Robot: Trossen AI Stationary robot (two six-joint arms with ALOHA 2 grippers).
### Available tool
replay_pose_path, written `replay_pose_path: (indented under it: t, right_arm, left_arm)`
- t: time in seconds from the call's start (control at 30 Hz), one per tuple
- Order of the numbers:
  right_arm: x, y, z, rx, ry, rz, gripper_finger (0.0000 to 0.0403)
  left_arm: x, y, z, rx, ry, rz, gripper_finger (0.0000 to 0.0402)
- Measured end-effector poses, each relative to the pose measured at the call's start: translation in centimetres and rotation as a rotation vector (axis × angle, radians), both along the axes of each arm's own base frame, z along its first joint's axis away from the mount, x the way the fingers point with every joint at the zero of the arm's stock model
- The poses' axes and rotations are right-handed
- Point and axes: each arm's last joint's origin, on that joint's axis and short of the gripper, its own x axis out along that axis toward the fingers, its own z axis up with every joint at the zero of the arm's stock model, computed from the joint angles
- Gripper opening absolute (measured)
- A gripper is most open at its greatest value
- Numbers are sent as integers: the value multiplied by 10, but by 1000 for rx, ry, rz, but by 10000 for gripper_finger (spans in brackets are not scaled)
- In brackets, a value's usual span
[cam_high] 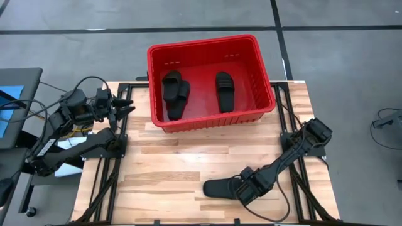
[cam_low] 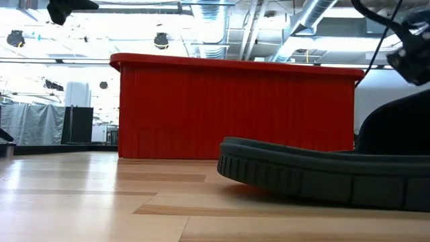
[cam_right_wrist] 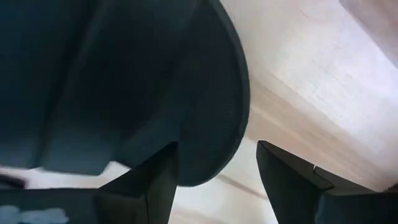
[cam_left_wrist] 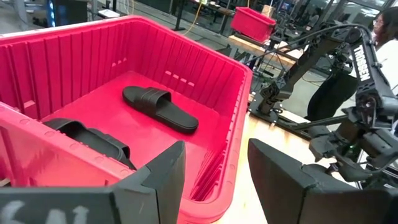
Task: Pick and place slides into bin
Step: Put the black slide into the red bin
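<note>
The red bin point(cam_high: 201, 43) stands at the table's far middle. Inside it, two black slides point(cam_high: 174, 94) lie overlapping at the left and a third point(cam_high: 225, 91) lies at the right, soles on the floor. Another slide point(cam_high: 220, 187) lies on the wood near the front edge. My right gripper point(cam_high: 246, 188) stands open over its right end, fingers pointing down. In the right wrist view the slide's rounded end point(cam_right_wrist: 211, 124) reaches in between the fingers. My left gripper point(cam_high: 125, 105) waits open in the air beside the bin's left wall point(cam_left_wrist: 74, 56). My right gripper has one finger point(cam_right_wrist: 158, 180) right at the slide's rounded end point(cam_right_wrist: 205, 168), while the other finger point(cam_right_wrist: 292, 180) stands apart over bare wood. I cannot tell whether the near finger touches the slide. The slide lies on the table.
Black frame rails point(cam_high: 110, 163) run along the table's left side, and more point(cam_high: 295, 169) along its right. Bare wood point(cam_high: 188, 147) lies between the bin and the slide on the table. The bin's tall front wall point(cam_low: 235, 107) rises behind that slide.
</note>
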Motion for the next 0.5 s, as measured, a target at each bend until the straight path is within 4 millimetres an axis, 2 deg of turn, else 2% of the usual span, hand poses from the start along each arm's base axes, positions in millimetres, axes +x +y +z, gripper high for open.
replay_pose_path:
  t: [0.33, 0.4, 0.5]
  right_arm:
    - [-12, -10, -30, 38, -23, 5, 190]
    - [-13, -11, -34, 54, -34, 4, 173]
    - [-15, -13, -38, 61, -38, 15, 123]
  left_arm:
    - [0, 0, 0, 0, 0, 0, 164]
    - [0, 0, 0, -2, 3, 0, 164]
    - [0, 0, -2, -12, 17, 3, 164]
